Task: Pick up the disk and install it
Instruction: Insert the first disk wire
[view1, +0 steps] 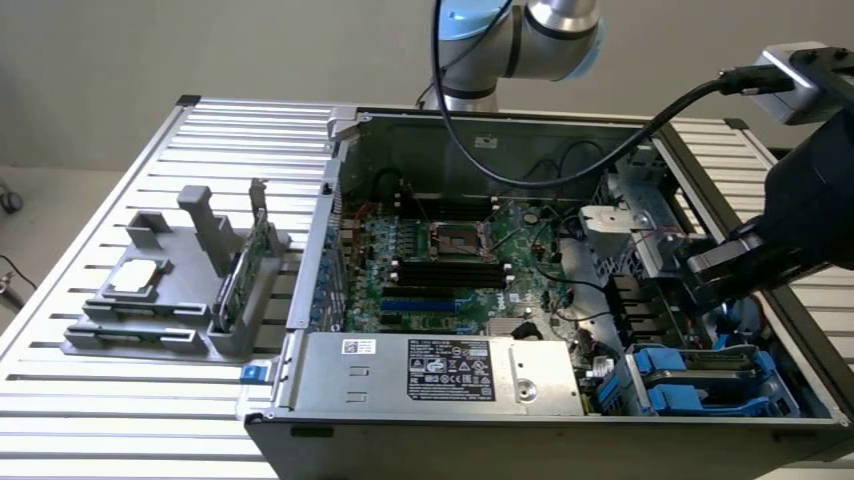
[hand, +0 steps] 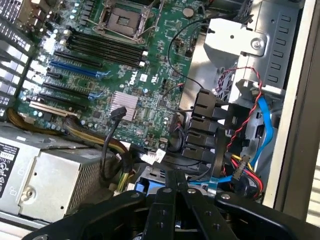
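One flat silver metal disk in blue plastic rails (view1: 701, 372) sits bayed beside the grey box power supply (view1: 441, 370). The black gripper (hand: 176, 177) hovers over it, jaws clenched empty, probably for pressing.

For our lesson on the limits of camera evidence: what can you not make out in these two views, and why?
1. Exterior view: the disk lies deep in the computer case. Its blue rails cover it, so its seating cannot be judged.
2. Wrist view: the shut gripper hides most of the disk.
3. Exterior view: the print on the power supply label is too small to read.
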